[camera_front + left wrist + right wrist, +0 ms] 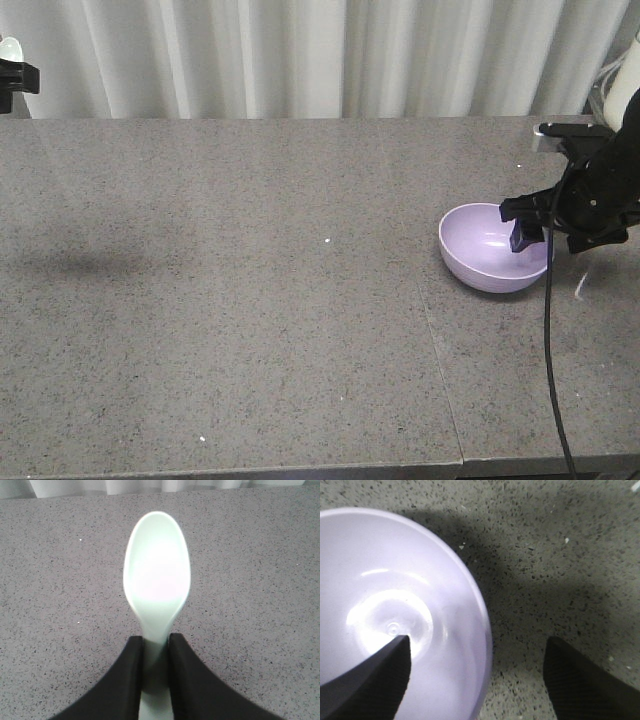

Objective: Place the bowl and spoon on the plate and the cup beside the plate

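Observation:
The pale lilac bowl (478, 252) (395, 570) sits on the grey table at the right. My right gripper (538, 236) (477, 642) is open and straddles the bowl's right rim, one finger inside the bowl and the other outside over the tabletop. The mint-green spoon (156, 575) (9, 47) is held by its handle in my left gripper (156, 641) (14, 72), which is shut on it high at the far left, scoop pointing forward above the table. The plate and the cup are out of view.
The grey speckled tabletop (250, 300) has a seam (437, 350) running front to back left of the bowl. A white curtain (300, 50) hangs behind. A black cable (548, 350) drops from the right arm past the table's front edge.

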### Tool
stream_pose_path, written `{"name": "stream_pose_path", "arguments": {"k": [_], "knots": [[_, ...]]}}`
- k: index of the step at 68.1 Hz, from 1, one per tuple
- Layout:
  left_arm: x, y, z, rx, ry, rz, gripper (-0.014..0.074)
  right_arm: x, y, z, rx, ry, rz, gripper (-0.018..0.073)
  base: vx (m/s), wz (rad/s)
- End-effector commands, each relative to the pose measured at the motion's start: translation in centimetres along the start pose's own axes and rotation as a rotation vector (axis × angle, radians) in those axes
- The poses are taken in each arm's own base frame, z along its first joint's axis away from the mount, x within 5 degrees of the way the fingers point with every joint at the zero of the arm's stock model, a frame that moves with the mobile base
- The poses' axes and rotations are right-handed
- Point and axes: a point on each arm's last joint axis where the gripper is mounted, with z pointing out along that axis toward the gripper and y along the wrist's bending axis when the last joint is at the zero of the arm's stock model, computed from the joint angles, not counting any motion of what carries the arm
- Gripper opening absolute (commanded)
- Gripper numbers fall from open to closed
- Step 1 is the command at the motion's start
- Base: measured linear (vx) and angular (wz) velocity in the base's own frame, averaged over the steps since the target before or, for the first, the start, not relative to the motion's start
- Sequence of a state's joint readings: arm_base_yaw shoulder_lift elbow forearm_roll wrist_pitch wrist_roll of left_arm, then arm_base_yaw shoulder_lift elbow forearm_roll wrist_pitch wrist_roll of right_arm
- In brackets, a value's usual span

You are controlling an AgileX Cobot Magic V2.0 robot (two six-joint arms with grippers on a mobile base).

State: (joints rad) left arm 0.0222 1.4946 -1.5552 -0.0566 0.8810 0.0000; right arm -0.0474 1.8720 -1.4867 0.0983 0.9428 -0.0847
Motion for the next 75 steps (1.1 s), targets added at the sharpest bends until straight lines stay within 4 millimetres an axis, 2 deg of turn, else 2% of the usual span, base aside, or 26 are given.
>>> {"name": "stream_pose_path", "arguments": {"k": [1, 9, 19, 26, 33, 43, 50, 56, 66, 75], "knots": [[-1.4, -0.4, -2.6, 0.017, -0.133, -0.007, 0.0003, -1.4, -0.2, -1.8, 0.01, -0.131, -0.002, 0.045, 0.0, 0.0], [-1.4, -0.4, -2.6, 0.011, -0.128, -0.002, 0.0003, -1.6, -0.3, -0.6, 0.012, -0.128, -0.002, 0.0296, 0.0, 0.0], [-1.3, -0.4, -2.6, 0.009, -0.12, 0.0, 0.0003, -1.8, -0.4, -0.2, 0.018, -0.139, -0.016, -0.0018, 0.0, 0.0], [-1.3, -0.4, -2.7, 0.01, -0.118, 0.0, 0.0003, -2.2, -0.2, -1.7, 0.01, -0.171, -0.03, -0.0012, 0.0, 0.0], [-1.2, -0.4, -2.7, 0.01, -0.113, -0.001, 0.0003, -2.6, 0.3, -5.0, -0.015, -0.245, -0.043, -0.0011, 0.0, 0.0], [-1.2, -0.4, -2.7, 0.01, -0.111, -0.001, 0.0003, -2.8, 0.9, -11.5, -0.017, -0.388, -0.057, -0.0011, 0.0, 0.0], [-1.2, -0.4, -2.7, 0.01, -0.112, -0.001, 0.0003, -2.1, 1.4, -16.4, -0.017, -0.496, -0.069, -0.0011, 0.0, 0.0], [-1.2, -0.4, -2.7, 0.011, -0.113, -0.002, 0.0003, -1.0, 1.8, -19.7, -0.023, -0.576, -0.073, -0.0011, 0.0, 0.0], [-1.3, -0.4, -2.7, 0.011, -0.117, -0.002, 0.0003, 1.2, 2.2, -24.2, -0.024, -0.682, -0.078, -0.0011, 0.0, 0.0], [-1.3, -0.4, -2.7, 0.011, -0.118, -0.002, 0.0003, 3.0, 2.5, -27.0, -0.021, -0.751, -0.086, -0.0011, 0.0, 0.0]]}}
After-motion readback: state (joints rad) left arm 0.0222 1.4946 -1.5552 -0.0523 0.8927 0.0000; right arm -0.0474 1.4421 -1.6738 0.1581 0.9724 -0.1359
